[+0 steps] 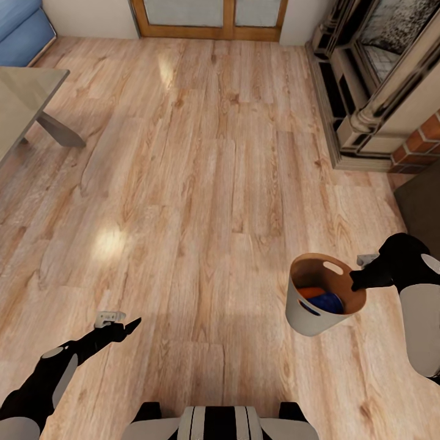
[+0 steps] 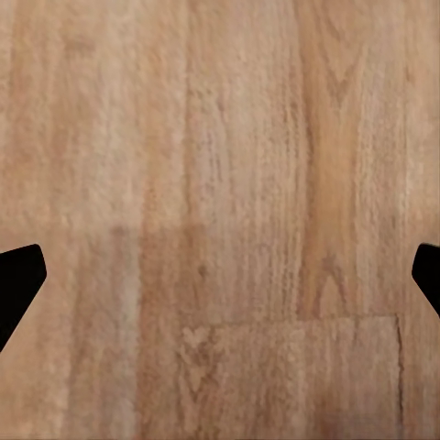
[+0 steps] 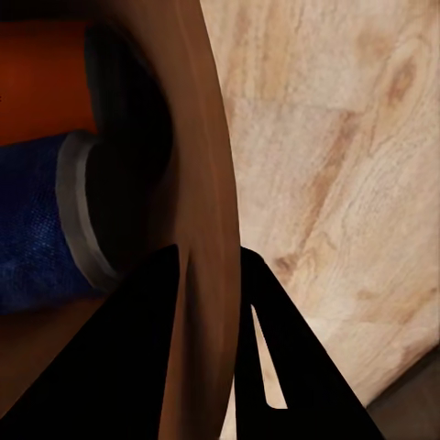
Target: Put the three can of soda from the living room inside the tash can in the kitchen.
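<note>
A light wood plank floor (image 1: 201,183) fills most of the head view, with two pale glare patches on it. Along the far wall run wood-framed glass doors (image 1: 211,18). To the right stands a fireplace (image 1: 379,79) with a pale stone surround and red brick at its lower right corner. At the far left sits the corner of a blue sofa (image 1: 21,30), and just nearer, a glass table (image 1: 24,101) on a slanted grey leg. A dark cabinet edge (image 1: 421,208) shows at the right, below the fireplace.

The robot's striped trunk (image 1: 220,423) shows at the bottom edge. The bin (image 1: 308,315), grey outside and coppery-brown inside, hangs above the floor at the right, tilted toward the camera, a slot handle visible near its far rim. The right gripper (image 1: 357,282) is clamped on the bin's rim: in the right wrist view one black finger (image 3: 137,367) lies inside the wall and the other outside, with the brown wall (image 3: 206,229) pinched between them.

Inside the bin lie an orange can (image 1: 313,293) and a blue can (image 1: 327,302), touching each other; the wrist view shows the blue can (image 3: 37,225) on its side with its silver end facing the wall, the orange can (image 3: 46,78) beside it. A third can cannot be made out.

The left gripper (image 1: 125,327) hangs low over bare floor at the left, its jaws spread wide with nothing between them; its dark fingertips (image 2: 18,280) sit at opposite edges of the left wrist view.
</note>
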Available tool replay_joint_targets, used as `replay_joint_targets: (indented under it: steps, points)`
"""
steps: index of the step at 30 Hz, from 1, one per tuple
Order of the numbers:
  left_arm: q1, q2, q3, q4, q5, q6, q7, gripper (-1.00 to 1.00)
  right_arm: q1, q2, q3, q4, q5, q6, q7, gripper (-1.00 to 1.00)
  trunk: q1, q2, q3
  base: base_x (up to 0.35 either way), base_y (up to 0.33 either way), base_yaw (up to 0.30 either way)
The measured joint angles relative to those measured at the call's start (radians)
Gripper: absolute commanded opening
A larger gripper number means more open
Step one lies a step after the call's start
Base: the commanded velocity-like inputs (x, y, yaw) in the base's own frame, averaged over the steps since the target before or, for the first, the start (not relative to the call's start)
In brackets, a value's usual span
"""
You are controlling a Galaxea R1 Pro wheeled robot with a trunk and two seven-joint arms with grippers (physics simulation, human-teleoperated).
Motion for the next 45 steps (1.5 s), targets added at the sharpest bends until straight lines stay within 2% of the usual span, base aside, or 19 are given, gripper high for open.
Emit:
replay_joint_targets:
  steps: [8, 31, 41, 45]
  points:
    - [0.0, -0.002, 0.0, 0.0, 0.0, -0.001, -0.001, 1.0, 0.0, -0.003, -0.005, -0.002, -0.005, 0.001, 0.001, -1.0, 0.0, 0.0, 0.0, 0.0, 0.0, 0.0]
    - [0.0, -0.008, 0.0, 0.011, -0.002, -0.002, 0.0, 1.0, 0.0, -0.003, -0.005, -0.005, -0.005, 0.001, 0.002, -1.0, 0.088, -0.161, -0.072, 0.0, 0.0, 0.0]
    - [0.0, -0.009, 0.0, 0.029, -0.001, -0.038, -0.002, 1.0, 0.0, -0.003, -0.002, -0.003, -0.005, 0.002, 0.002, -1.0, 0.088, -0.161, -0.072, 0.0, 0.0, 0.0]
    - [0.0, -0.009, 0.0, 0.029, -0.002, -0.04, -0.002, 1.0, 0.0, -0.002, -0.003, -0.002, -0.003, 0.001, 0.002, -1.0, 0.103, -0.189, -0.085, 0.0, 0.0, 0.0]
